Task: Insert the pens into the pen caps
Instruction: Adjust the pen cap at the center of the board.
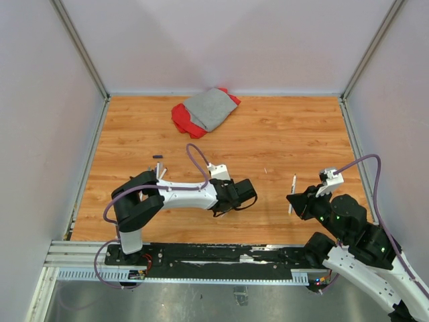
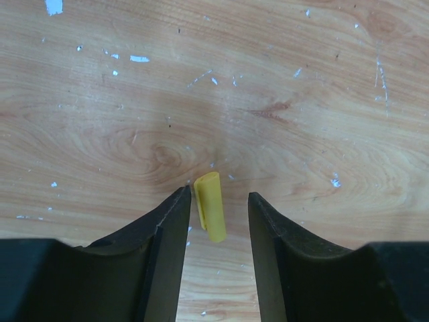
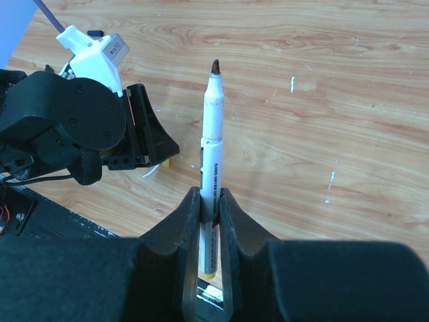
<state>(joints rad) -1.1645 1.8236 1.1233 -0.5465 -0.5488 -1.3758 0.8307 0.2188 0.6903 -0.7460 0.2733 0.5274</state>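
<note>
Down between the left fingers [image 2: 167, 235] lies the yellow cap [image 2: 210, 206], flat on the bench [image 2: 301, 100], long axis running up the frame, top leaning slightly left. Those fingers stand apart, one on each side, and the cap sits hard by the frame-left one with a gap to the other. Which end is its mouth, I can't tell. The right fingers [image 3: 234, 221] are clamped on a white pen [image 3: 213, 134], dark tip pointing up the frame, away from them. The left arm is nearer, and a squeeze across the cap's short side looks right.

A scuffed wood-grain table [image 2: 301, 80] bears a smooth yellow plastic cap [image 2: 210, 213]; the pen [image 3: 212, 134] is glossy plastic.
</note>
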